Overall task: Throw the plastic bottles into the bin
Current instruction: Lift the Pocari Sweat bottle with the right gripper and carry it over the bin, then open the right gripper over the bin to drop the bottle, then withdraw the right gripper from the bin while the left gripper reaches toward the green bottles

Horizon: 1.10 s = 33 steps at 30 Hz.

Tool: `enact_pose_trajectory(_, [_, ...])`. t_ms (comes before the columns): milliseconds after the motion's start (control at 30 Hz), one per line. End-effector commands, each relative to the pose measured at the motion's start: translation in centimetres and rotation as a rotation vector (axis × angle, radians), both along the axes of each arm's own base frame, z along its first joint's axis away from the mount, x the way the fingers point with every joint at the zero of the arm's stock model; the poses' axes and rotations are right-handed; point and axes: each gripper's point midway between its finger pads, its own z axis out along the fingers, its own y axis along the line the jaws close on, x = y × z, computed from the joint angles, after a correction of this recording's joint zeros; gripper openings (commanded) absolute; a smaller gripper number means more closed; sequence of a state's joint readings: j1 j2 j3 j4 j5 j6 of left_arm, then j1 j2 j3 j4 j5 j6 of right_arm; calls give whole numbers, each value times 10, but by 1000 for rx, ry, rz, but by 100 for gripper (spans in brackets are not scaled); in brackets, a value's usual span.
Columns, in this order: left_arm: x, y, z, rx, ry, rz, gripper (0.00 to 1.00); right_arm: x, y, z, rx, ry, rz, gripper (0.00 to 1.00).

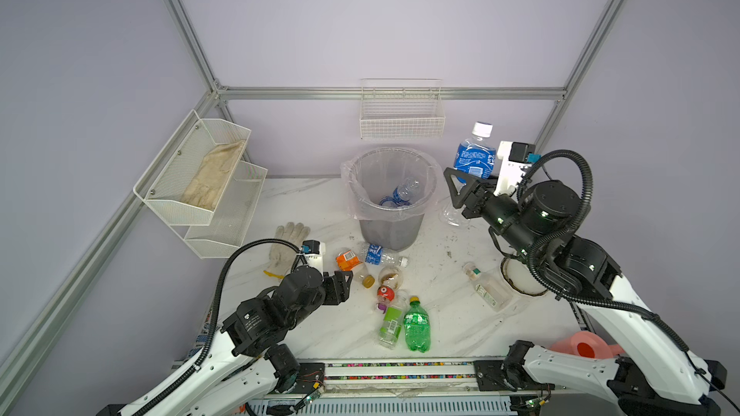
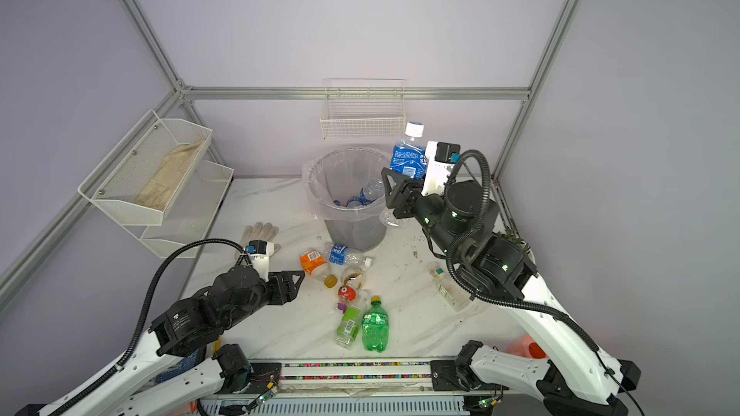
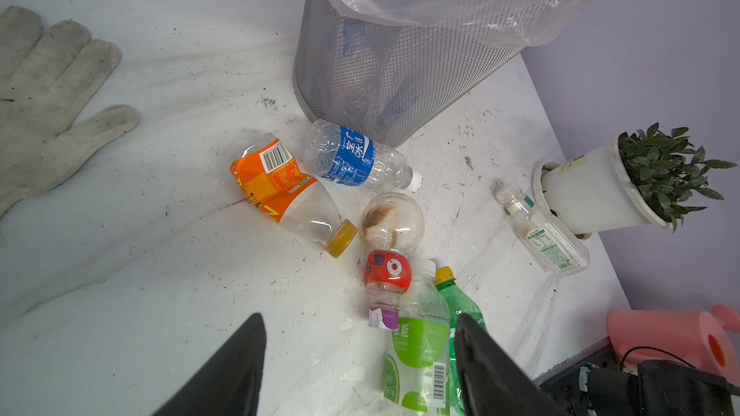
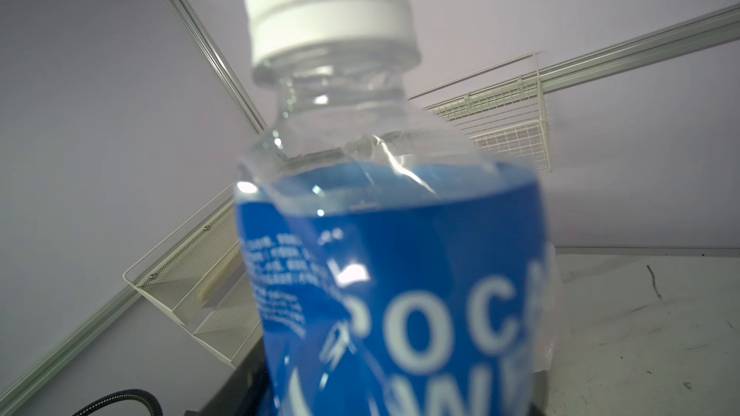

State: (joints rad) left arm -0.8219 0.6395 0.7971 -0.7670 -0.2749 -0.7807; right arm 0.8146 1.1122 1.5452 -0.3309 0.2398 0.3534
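The grey mesh bin, lined with a clear bag, stands at the back middle with blue-labelled plastic bottles inside. My right gripper is shut on a white-capped, blue-labelled bottle, held upright just right of the bin's rim. In front of the bin lie an orange-labelled bottle, a blue-labelled one, a round purple-capped one, a lime-labelled one and a green one. A small clear bottle lies further right. My left gripper hangs open left of this cluster, holding nothing.
A white glove lies left of the bottles. A potted plant stands at the table's right edge and a pink watering can at the front right. White wire baskets hang on the back wall and the left wall.
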Motion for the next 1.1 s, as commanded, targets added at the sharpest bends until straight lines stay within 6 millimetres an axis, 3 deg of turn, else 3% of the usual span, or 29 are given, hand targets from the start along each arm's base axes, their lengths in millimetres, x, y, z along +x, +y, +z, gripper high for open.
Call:
enact_pose_trajectory(0, [-2,-3,-9,-22,11,-1,73,8,8,24,13,-57,-9,23])
enact_pose_trajectory(167, [-3,-4,-5,-36,5,-8,73,52,44,11,-65,-1,-47,27])
enact_pose_trajectory(300, [-5,-8,-2,-42,7,-24,72,114,69,-27,-136,92,-41,27])
enact_pose_trajectory(333, [-6,-9,-2,-45,9,-30,73,130,76,-40,-157,129,-23,34])
enact_pose_trajectory(367, [-6,-10,-1,-47,10,-34,73,145,78,-54,-182,171,-24,54])
enact_pose_trajectory(400, [-8,-11,-2,-50,12,-41,73,156,82,-66,-212,211,-21,91])
enact_pose_trajectory(433, [-9,-12,-2,-52,13,-45,74,162,86,-73,-239,243,-23,98])
enact_pose_trajectory(567, [-13,-14,-4,-51,17,-52,75,157,88,-65,-257,226,-16,97])
enact_pose_trajectory(867, [-10,-26,-14,3,50,-77,75,115,53,-36,-159,137,-33,97])
enact_pose_trajectory(1067, [-14,-41,-28,12,88,-115,83,97,36,-33,-141,122,-44,97])
